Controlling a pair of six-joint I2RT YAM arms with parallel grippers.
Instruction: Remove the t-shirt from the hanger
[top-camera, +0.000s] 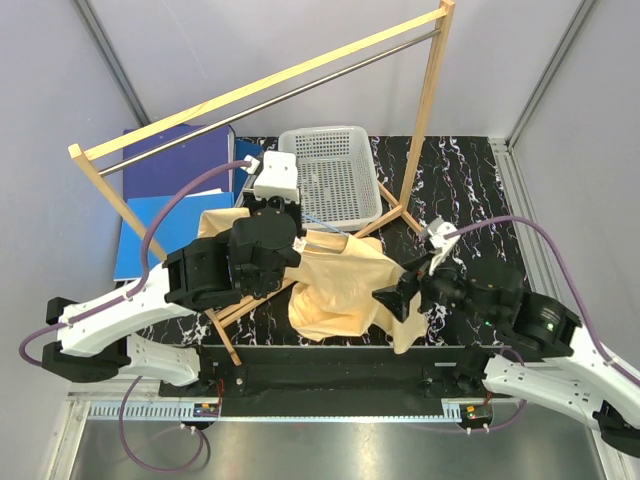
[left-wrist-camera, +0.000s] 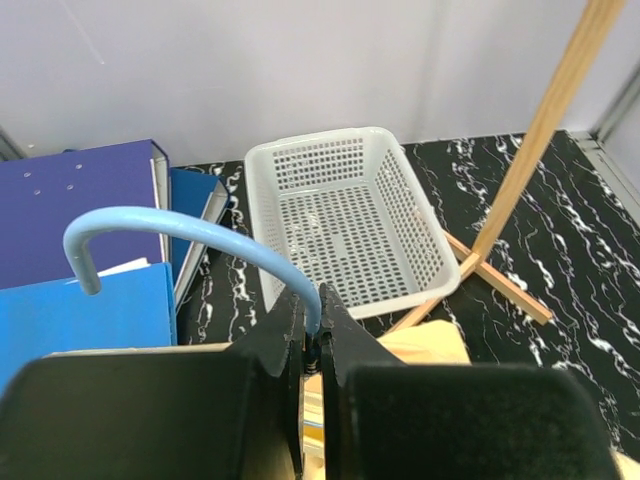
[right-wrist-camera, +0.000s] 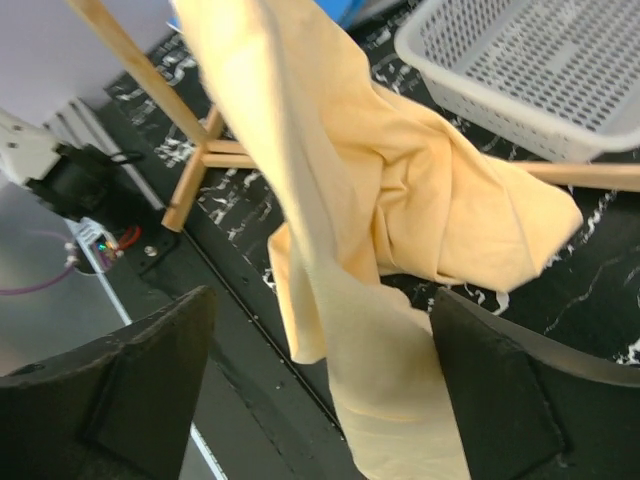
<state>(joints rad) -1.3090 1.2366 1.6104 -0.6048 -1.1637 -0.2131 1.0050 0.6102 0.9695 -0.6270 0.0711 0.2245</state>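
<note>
The left gripper (left-wrist-camera: 312, 325) was clamped on the thin, stiff blue hanger (left-wrist-camera: 180, 225) just below its hook. The right gripper (right-wrist-camera: 320, 380) stood wide apart around a hanging fold of the t-shirt (right-wrist-camera: 400, 190), limp, light peach cloth sagging onto the marbled table (top-camera: 460, 180). A bunched fold probably offered the surest hold.

arms (top-camera: 105, 322): white shells, black joints | cables (top-camera: 172, 203): purple | left hand (left-wrist-camera: 312, 330): black

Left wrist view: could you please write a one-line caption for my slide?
Left gripper shut on the light-blue hanger just below its hook, white basket behind.
</note>
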